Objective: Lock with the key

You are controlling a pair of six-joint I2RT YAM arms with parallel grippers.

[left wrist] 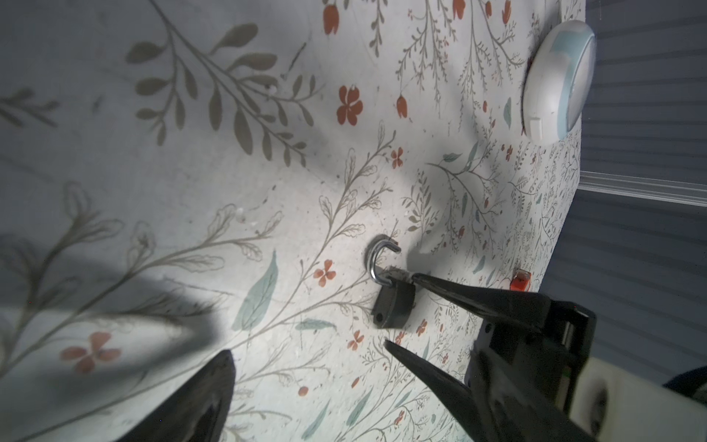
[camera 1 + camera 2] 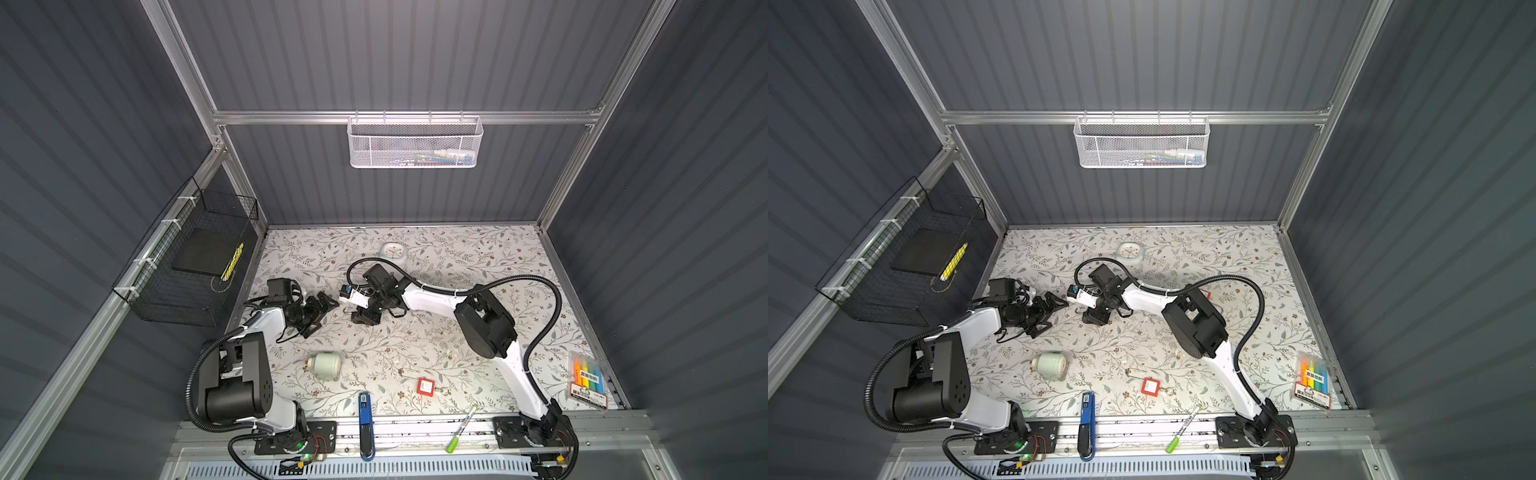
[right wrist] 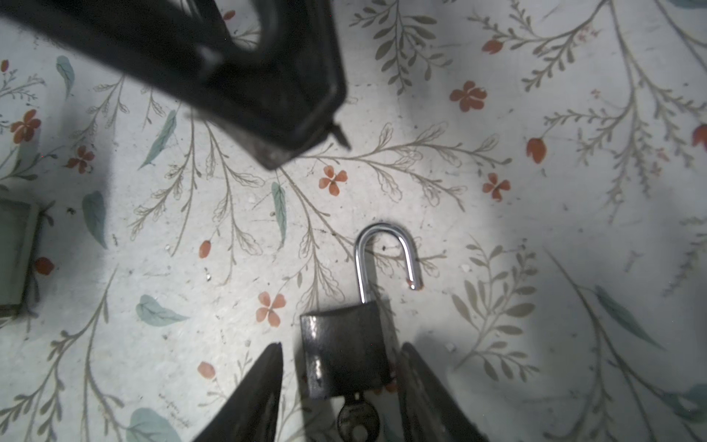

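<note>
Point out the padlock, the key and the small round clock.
padlock (image 3: pixel 342 352): right wrist view, on the middle of its dark body.
key (image 3: pixel 355 415): right wrist view, on its head sticking out of the padlock's end.
clock (image 2: pixel 392 252): in a top view, on its pale face.

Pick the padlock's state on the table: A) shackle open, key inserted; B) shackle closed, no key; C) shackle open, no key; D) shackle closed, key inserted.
A: the right wrist view shows the shackle with its free end clear of the padlock body, and the key in its base.
</note>
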